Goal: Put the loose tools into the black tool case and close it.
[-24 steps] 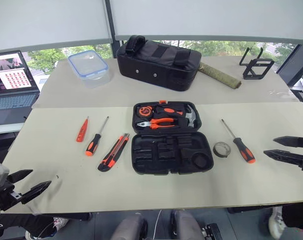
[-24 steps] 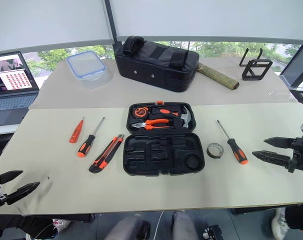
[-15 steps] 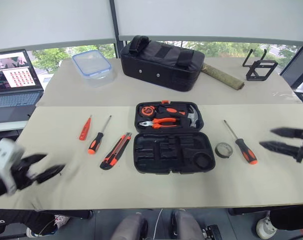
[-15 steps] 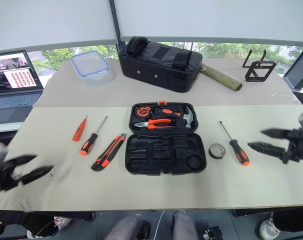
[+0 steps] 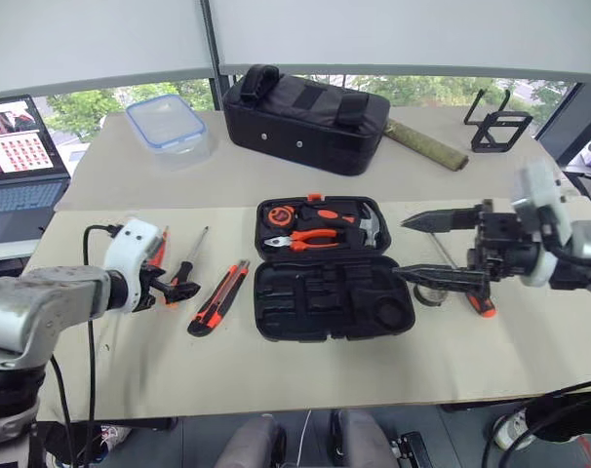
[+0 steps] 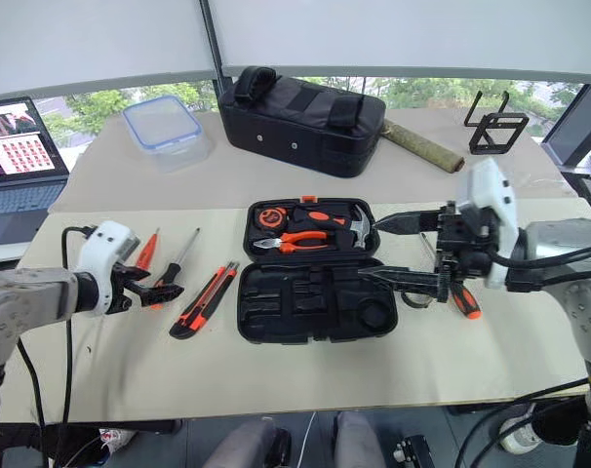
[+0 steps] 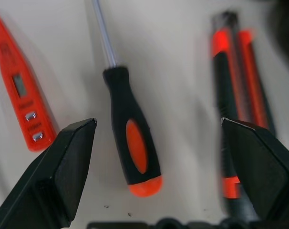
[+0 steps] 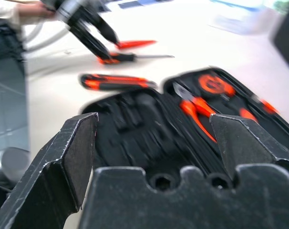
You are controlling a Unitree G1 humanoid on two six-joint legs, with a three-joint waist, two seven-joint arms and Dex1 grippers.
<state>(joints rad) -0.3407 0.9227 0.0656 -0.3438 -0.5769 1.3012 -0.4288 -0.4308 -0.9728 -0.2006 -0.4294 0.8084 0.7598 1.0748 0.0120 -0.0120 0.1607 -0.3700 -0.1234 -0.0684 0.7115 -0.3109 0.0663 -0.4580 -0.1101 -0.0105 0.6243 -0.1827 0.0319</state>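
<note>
A: We are starting at the left gripper (image 5: 172, 289). Its two black fingers are standing wide apart and are gripping nothing. In the left wrist view the black-and-orange screwdriver (image 7: 130, 148) is lying on the table between the fingers, with no contact on either side.

B: Confirmed. We are also seeing the small red screwdriver (image 7: 20, 93) just beside one finger and the utility knife (image 7: 235, 105) just beside the other. Both are resting flat on the table (image 5: 305, 370).

A: We are moving to the right gripper (image 5: 409, 250). Its jaws are spread wide and empty, pointing toward the robot's left, and hovering at the right end of the black tool case (image 5: 330, 268).

B: The case is lying open at the table's centre. Its far half is holding the pliers (image 5: 310, 238), the hammer (image 5: 371, 226) and what may be a tape measure; the view is too coarse for us to be sure. Its near half is showing empty moulded slots.

A: To the right of the case, we are seeing the grey tape roll (image 5: 430, 292) and the second black-and-orange screwdriver (image 5: 481, 304), both partly hidden behind the right gripper's lower finger.

B: Beyond the case, we are noting a black fabric bag (image 5: 307, 105), a clear lidded container (image 5: 167, 125) and a laptop (image 5: 20, 154).
</note>
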